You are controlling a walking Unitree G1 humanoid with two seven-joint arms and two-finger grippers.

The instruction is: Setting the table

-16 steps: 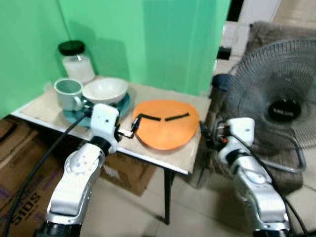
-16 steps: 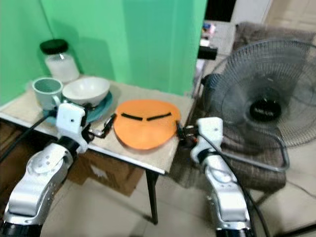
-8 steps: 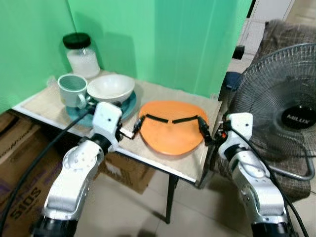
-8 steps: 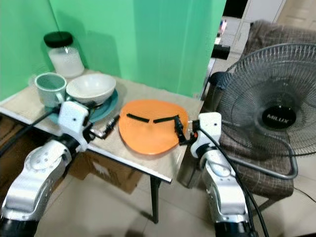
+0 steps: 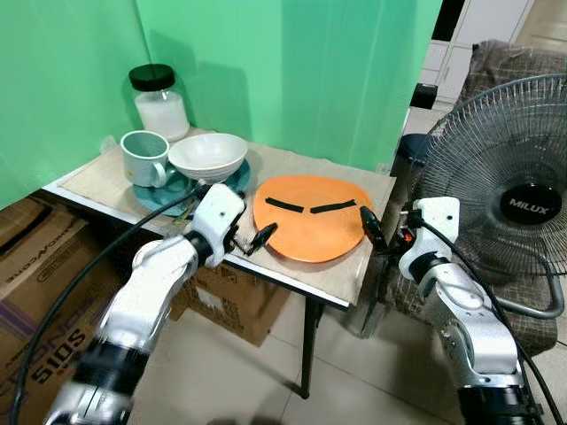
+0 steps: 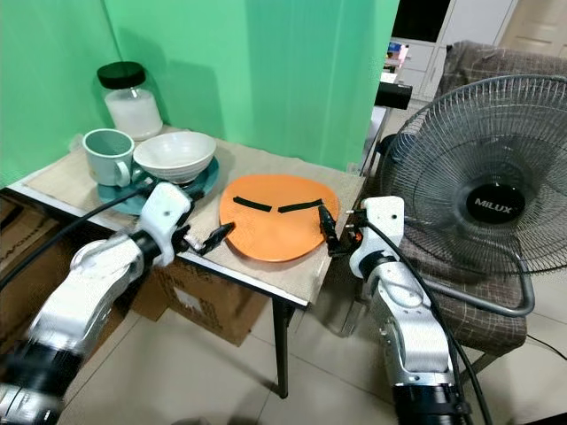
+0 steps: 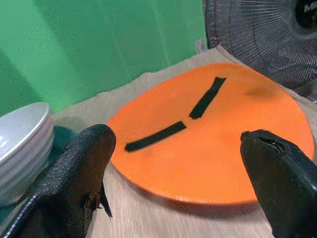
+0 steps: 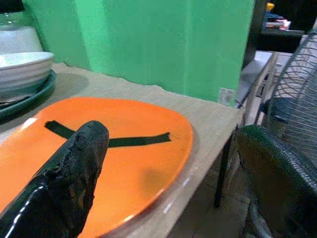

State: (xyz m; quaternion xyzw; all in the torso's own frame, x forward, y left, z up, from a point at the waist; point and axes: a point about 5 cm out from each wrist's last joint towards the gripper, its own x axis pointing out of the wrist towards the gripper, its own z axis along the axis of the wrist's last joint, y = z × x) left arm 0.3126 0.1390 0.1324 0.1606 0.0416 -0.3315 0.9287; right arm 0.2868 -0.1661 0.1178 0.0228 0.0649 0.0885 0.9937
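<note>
Two grippers flank one orange plate [image 5: 312, 218] on the table [image 5: 350, 274]. The plate lies flat near the table's front right corner and bears two black strips.

Left gripper [image 5: 257, 239]: at the plate's 8 o'clock edge in the head views, low over the table front. In the left wrist view its fingers [image 7: 74, 173] stand wide apart with the plate's near rim between them; no contact with the plate visible.

Right gripper [image 6: 326, 232]: at the plate's 3 o'clock edge, by the table's right side. In the right wrist view its fingers [image 8: 69, 168] are spread wide, one over the plate's rim, the other out past the table edge. Touching or just above the rim: cannot tell.

Other items, all at 9 to 10 o'clock from the plate:
- white bowl [image 5: 209, 157] sitting on a teal plate [image 5: 232, 181], just beside the orange plate.
- green mug [image 5: 146, 158] touching or just beside the bowl on its far-left side.
- glass jar [image 5: 159, 102] with black lid, white contents, at the back against the green backdrop [image 5: 283, 71].

Off the table: a standing fan [image 5: 509, 186] at 3 o'clock, well to the right; a cardboard box [image 5: 40, 292] on the floor under the table's left end.
</note>
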